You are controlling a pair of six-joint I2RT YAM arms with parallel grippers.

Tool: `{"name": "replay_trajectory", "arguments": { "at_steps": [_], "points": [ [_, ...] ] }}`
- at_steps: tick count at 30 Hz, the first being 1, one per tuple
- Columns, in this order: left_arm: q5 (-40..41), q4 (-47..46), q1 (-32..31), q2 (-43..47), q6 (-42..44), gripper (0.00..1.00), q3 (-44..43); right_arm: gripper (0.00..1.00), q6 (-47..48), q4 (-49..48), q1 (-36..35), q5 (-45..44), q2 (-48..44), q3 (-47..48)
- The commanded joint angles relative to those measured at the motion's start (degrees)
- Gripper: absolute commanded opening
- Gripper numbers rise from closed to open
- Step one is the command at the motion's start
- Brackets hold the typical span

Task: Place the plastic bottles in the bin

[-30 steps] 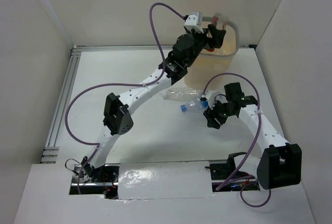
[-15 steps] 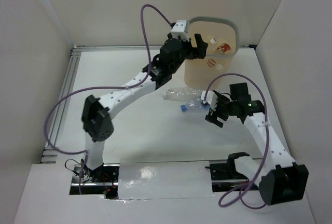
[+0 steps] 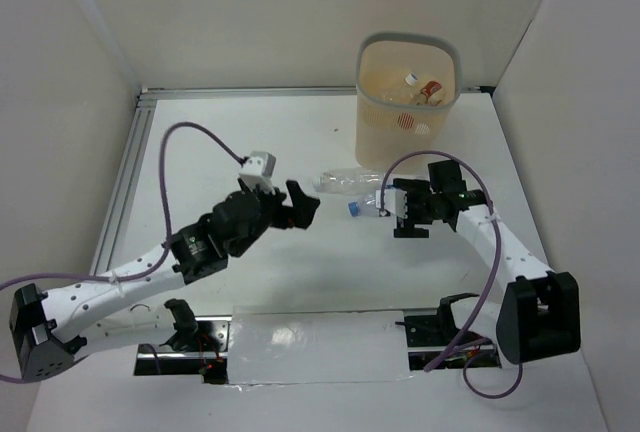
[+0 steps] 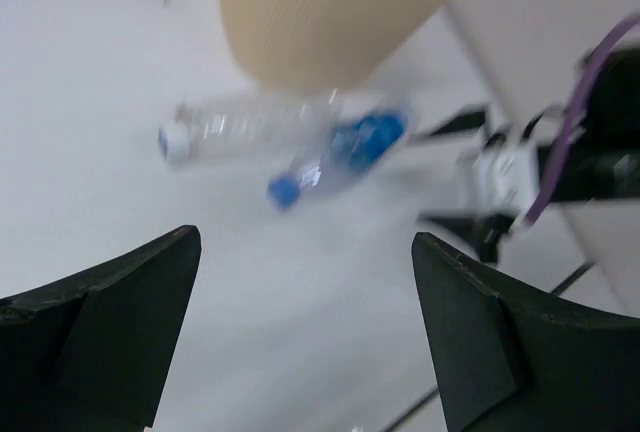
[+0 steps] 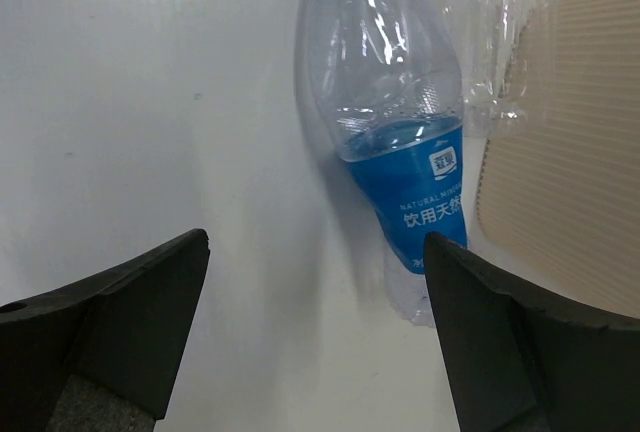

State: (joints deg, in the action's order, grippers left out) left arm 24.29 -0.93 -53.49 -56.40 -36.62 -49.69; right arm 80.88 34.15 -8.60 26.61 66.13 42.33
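The beige bin stands at the back right with at least two bottles inside. Two plastic bottles lie on the table in front of it: a clear one with a white cap and one with a blue label and blue cap. My left gripper is open, left of both bottles and empty; its wrist view shows the clear bottle and the blue bottle ahead. My right gripper is open just right of the blue-label bottle, whose base lies near its right finger, untouched.
Side walls enclose the table, and a metal rail runs along its left edge. The bin's ribbed wall is close to the right gripper, with the clear bottle against it. The right arm shows in the left wrist view.
The left gripper let a bottle go into the bin, then swung back and down to mid-table. The right gripper opened wide beside the blue-label bottle.
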Motion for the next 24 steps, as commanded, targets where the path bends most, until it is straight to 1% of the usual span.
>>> {"name": "replay_trajectory", "arguments": {
  "at_steps": [1, 3, 4, 8, 12, 18, 19, 21, 23, 24],
  "points": [
    [4.62, 7.43, -3.19, 1.9, -8.71, 1.0, 6.61, 0.94, 1.21, -8.65, -0.01, -4.37, 2.94, -0.14],
    [6.2, 9.27, -5.81, 2.44, -11.18, 1.0, 8.64, 0.94, 1.21, -10.33, -0.01, -6.38, 5.05, 0.39],
    [7.51, 10.06, -6.61, 3.05, -13.89, 1.0, 9.95, 0.94, 1.21, -11.81, -0.01, -6.4, 5.59, 0.39],
    [8.31, 12.08, -9.43, 3.05, -18.3, 1.0, 11.64, 0.96, 1.21, -13.58, -0.63, -7.8, 7.78, 0.91],
    [8.84, 12.62, -10.57, 1.91, -19.01, 1.0, 12.25, 0.96, 1.74, -17.36, -2.38, -11.57, 11.46, 0.3],
    [7.61, 13.76, -11.1, -0.81, -19.54, 1.0, 11.11, 0.96, 4.45, -17.19, -2.39, -11.05, 18.41, 1.71],
    [7.61, 13.76, -11.1, -0.81, -19.54, 1.0, 10.5, 0.94, 4.98, -17.19, -2.39, -11.58, 19.81, 2.4],
    [7.61, 14.28, -11.1, -1.43, -19.54, 1.0, 9.88, 0.87, 6.66, -14.3, -2.39, -10.97, 21.4, 3.99],
    [7.61, 14.81, -11.1, -1.43, -17.45, 1.0, 9.26, 0.76, 8.15, -9.04, -1.59, -10.26, 24.13, 5.92],
    [7.61, 14.82, -11.1, -1.95, -16.3, 1.0, 9.26, 0.7, 8.15, -6.67, -1.07, -9.57, 25.01, 8.54]
  ]
}}
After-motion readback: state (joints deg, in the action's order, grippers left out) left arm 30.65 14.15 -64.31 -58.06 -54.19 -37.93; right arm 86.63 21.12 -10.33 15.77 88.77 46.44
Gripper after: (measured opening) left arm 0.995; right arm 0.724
